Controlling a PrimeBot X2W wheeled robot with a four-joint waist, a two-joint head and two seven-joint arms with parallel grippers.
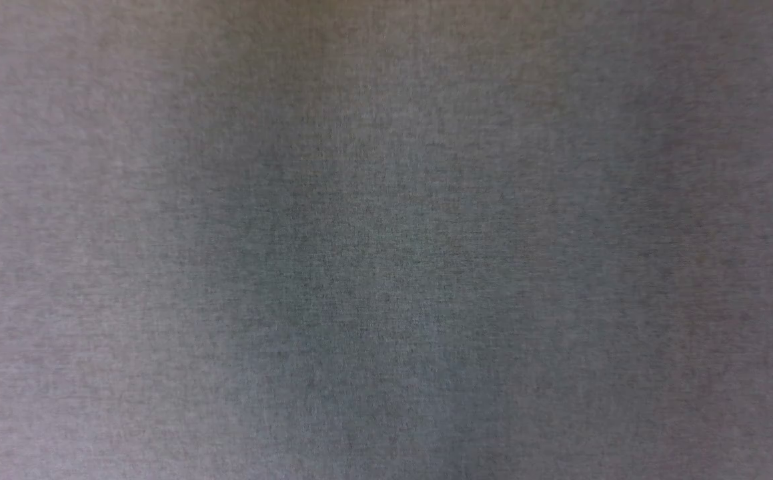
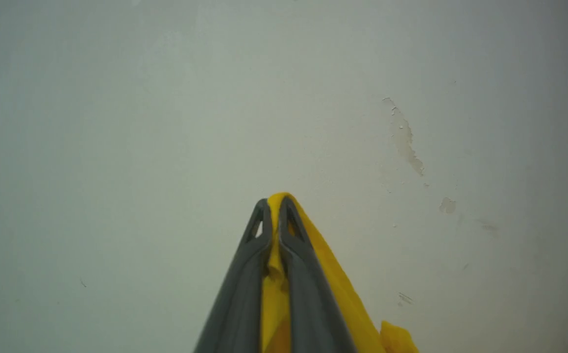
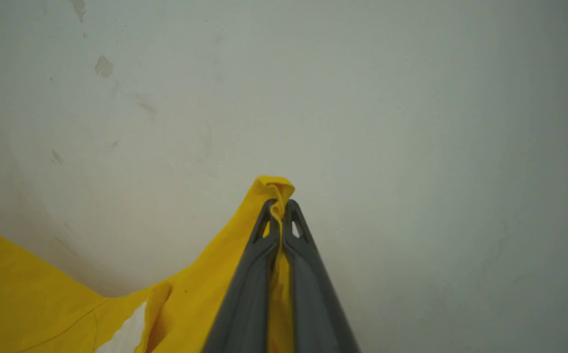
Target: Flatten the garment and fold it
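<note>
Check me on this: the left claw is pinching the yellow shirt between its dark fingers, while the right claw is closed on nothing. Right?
Not quite. The right gripper is closed on the yellow shirt too, as the right wrist view shows. The left gripper does pinch the shirt, as you said.

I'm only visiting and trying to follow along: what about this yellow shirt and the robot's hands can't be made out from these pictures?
- Left wrist view: most of the shirt, cut off by the bottom edge and partly behind the left gripper.
- Right wrist view: the shirt's print; its white patch is cut off by the bottom edge, beside the right gripper.
- Head view: what the grey surface is; too blurred.
</note>
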